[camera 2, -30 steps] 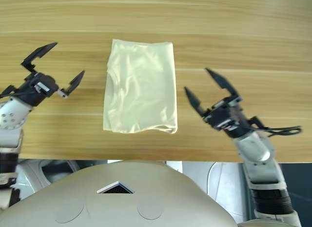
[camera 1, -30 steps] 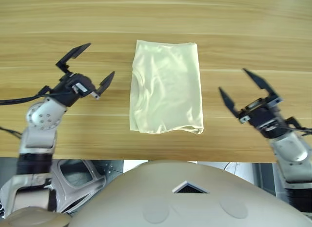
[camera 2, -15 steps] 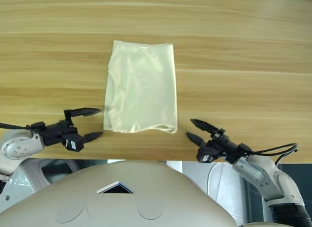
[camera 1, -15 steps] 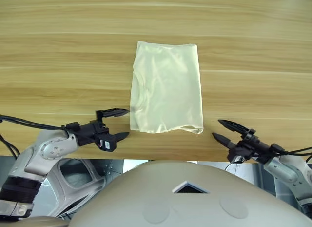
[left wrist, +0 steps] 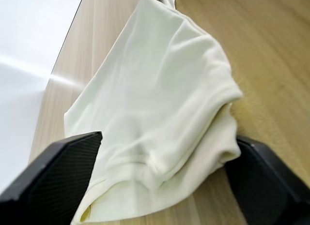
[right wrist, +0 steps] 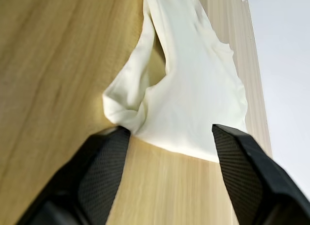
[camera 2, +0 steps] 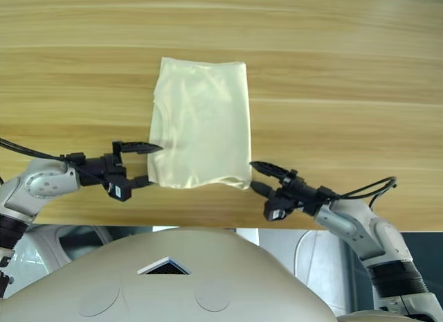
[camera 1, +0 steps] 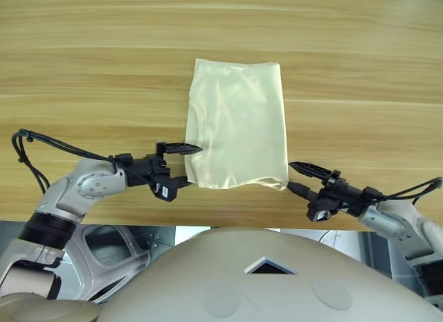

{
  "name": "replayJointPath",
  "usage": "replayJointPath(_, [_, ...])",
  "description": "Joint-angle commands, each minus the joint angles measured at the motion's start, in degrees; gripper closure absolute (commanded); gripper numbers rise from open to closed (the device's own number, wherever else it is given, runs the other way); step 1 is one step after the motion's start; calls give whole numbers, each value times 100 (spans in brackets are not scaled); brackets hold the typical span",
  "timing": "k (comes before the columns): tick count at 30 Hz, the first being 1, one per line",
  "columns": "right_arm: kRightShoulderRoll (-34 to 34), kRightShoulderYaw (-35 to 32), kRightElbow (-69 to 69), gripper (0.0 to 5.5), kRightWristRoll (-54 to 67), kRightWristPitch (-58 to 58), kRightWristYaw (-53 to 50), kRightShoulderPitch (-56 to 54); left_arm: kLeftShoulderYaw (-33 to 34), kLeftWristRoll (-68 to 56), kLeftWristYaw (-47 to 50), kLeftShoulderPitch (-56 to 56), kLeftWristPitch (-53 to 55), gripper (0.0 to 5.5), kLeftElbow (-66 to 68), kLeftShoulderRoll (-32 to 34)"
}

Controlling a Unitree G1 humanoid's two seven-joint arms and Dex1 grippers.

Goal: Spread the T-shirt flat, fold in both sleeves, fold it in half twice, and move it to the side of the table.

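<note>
1. The T-shirt (camera 1: 237, 124) is seen as a narrow rectangle, sleeves apparently folded in, mid-surface (camera 1: 83, 73) near the front edge; the second half-fold and the move aside are judged undone.
2. Its long axis runs away from the robot, neckline along the left side.
3. The left end effector (camera 1: 192, 166) and right end effector (camera 1: 291, 175) are held apart at the near corners.

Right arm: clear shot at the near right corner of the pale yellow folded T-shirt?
Likely yes. The right gripper is open, low over the wooden table, just beside that corner of the pale yellow folded T-shirt; nothing lies between.
</note>
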Motion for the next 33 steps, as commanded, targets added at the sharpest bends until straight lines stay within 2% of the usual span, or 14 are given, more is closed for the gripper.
replayJointPath(1, [-78, 283, 145, 239, -145, 27, 259, -147, -422, 472, -302, 19, 72, 171, 297, -23])
replayJointPath(11, [-209, 550, 389, 239, -111, 15, 325, -430, -636, 531, -169, -253, 141, 412, 575, -48])
replayJointPath(14, [-402, 524, 236, 239, 10, 48, 462, -210, -600, 545, -107, -346, 158, 462, 665, -83])
replayJointPath(18, [-228, 747, 446, 239, -93, 114, 433, -429, -604, 563, -73, -412, 148, 528, 743, -136])
replayJointPath(24, [-788, 623, -126, 239, 265, 168, 687, 391, -640, 560, -62, -501, 162, 543, 847, -202])
replayJointPath(30, [-824, 666, -303, 239, 323, 280, 798, 399, -643, 435, -68, -501, 127, 543, 825, -233])
replayJointPath(33, [-618, 778, 119, 239, 236, 278, 680, 49, -648, 380, -98, -470, 118, 543, 758, -210])
